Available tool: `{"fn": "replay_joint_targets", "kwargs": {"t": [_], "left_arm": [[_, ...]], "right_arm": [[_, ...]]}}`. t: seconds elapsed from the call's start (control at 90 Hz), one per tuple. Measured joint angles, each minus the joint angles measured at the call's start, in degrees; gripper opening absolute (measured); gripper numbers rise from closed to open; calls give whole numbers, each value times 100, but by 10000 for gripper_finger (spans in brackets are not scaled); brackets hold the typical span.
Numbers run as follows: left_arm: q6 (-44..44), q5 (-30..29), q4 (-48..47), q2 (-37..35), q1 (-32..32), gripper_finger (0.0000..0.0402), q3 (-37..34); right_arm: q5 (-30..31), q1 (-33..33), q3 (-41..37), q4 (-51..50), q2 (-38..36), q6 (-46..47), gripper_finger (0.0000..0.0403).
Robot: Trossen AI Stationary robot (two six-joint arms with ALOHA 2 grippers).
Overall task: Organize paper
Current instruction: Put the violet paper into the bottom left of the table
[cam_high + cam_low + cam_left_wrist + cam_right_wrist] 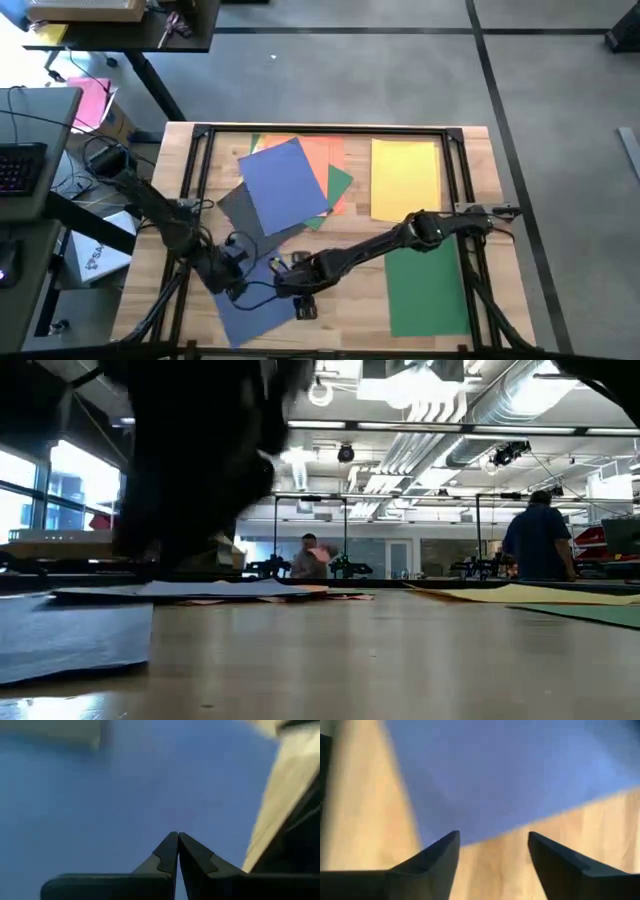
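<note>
Table point(150, 230): two blue sheets point(285, 185), two green, one yellow.

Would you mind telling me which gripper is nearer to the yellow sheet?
The right. The right gripper is at the near blue sheet's edge, towards the yellow sheet; the left gripper, shut over that blue sheet, is farther away.

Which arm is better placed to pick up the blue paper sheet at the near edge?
Probably the right: its hand is open at the blue paper sheet's edge, while the left hand is shut over it.
</note>
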Motion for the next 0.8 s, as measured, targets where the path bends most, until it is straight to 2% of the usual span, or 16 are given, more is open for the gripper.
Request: {"fn": "replay_joint_targets", "kwargs": {"t": [0.156,0.344,0.533,0.678,0.8], "left_arm": [[-528,-2,-14,388,-293,0,-1],[-554,21,-81,497,-300,0,-1],[-531,482,-677,314,-266,0,-1],[-675,507,-1031,204,-231,0,-1],[-809,496,-690,236,-232,0,-3]], "right_arm": [[13,-6,-442,382,-45,445,102],[-535,27,-830,1591,-29,290,14],[-970,29,-846,2644,38,66,5],[-1408,-1,-844,3150,84,-223,1],[-1334,-8,-775,2956,96,-488,0]]}}
